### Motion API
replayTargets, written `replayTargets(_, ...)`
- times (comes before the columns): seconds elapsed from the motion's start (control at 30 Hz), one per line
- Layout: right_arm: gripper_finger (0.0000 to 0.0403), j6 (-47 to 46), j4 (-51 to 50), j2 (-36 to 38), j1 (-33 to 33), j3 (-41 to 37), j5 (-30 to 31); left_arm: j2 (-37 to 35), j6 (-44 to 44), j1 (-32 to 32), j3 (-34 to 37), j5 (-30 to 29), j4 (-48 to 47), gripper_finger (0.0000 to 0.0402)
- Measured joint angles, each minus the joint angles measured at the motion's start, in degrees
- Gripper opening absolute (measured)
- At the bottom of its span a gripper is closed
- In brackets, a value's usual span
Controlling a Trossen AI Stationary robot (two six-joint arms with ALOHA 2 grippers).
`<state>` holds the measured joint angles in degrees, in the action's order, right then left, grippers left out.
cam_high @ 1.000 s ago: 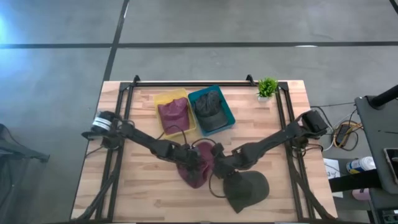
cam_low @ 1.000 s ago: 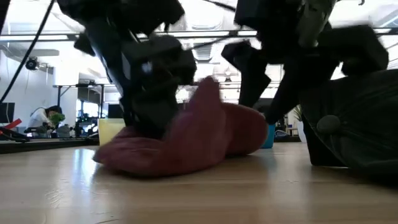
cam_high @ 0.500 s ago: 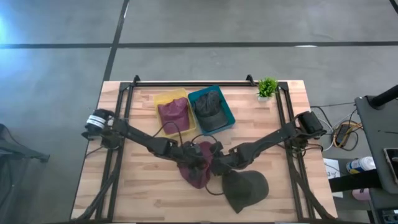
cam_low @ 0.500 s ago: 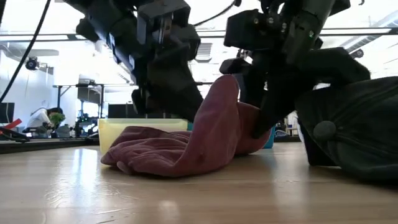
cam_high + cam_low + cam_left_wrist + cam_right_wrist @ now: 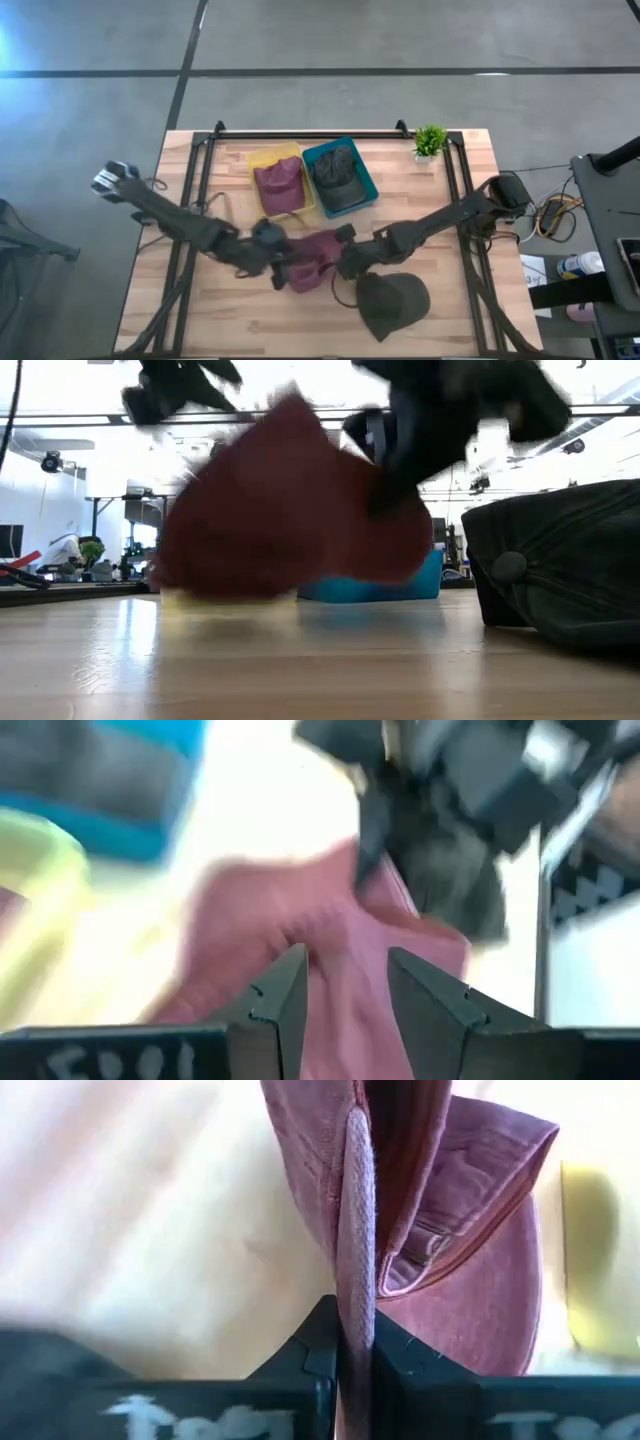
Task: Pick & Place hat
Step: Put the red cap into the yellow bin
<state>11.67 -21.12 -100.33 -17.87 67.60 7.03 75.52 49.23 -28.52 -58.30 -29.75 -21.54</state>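
Note:
A maroon hat (image 5: 312,255) hangs blurred above the table's middle (image 5: 290,500). My right gripper (image 5: 341,263) is shut on its right side; in the right wrist view (image 5: 355,1355) the hat's edge runs out from between the fingers. My left gripper (image 5: 282,268) stands open at the hat's left side, and maroon cloth shows between and beyond its fingers in the left wrist view (image 5: 345,995). A dark hat (image 5: 395,302) rests on the table near the front, right of the maroon one. My right gripper pinches an edge of the maroon hat (image 5: 355,1305) between its two fingers; the edge shows edge-on and the fingers lie along it. The fingers come from the table's right, slanting down. The hat stands up off the table in the low view. Whether my left gripper touches the hat, I cannot tell.
At the back stand a yellow bin (image 5: 262,162) holding a maroon hat and a blue bin (image 5: 368,183) holding a dark hat. A small green plant (image 5: 430,140) is at the far right. A black frame rail (image 5: 300,133) runs along the far edge.
My right gripper has shut on the maroon hat's edge and raised it; the hat, which lay slumped on the table, now hangs lifted. My left gripper has risen well above the table, still open.

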Motion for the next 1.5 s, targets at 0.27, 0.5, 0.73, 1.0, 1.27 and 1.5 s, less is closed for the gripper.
replayTargets(0.27, 0.0014, -17.3, 3.3, 4.8, 10.2, 3.5, -17.4, -12.9, -4.4, -14.0, -1.7, -36.8, -0.6, 0.0133)
replayTargets(0.5, 0.0014, -45.7, 28.6, 3.9, 20.1, 3.0, -26.9, -15.8, -18.2, -18.5, -4.3, -44.6, -0.5, 0.0133)
replayTargets(0.73, 0.0013, -72.5, 50.5, -3.2, 27.8, 2.8, -26.9, -15.9, -23.9, -18.4, -5.7, -45.6, -0.4, 0.0133)
replayTargets(1.0, 0.0013, -91.8, 69.6, -19.5, 30.3, 2.8, -23.8, -16.0, -23.5, -18.3, -5.3, -46.9, -5.5, 0.0133)
replayTargets(1.27, 0.0013, -99.6, 86.0, -30.2, 30.8, 4.4, -17.6, -16.0, -12.6, -18.3, -5.2, -45.1, -17.8, 0.0133)
replayTargets(1.5, 0.0013, -95.0, 75.6, -27.8, 30.9, 4.0, -17.1, -16.1, -1.9, -18.2, -5.2, -42.8, -28.5, 0.0133)
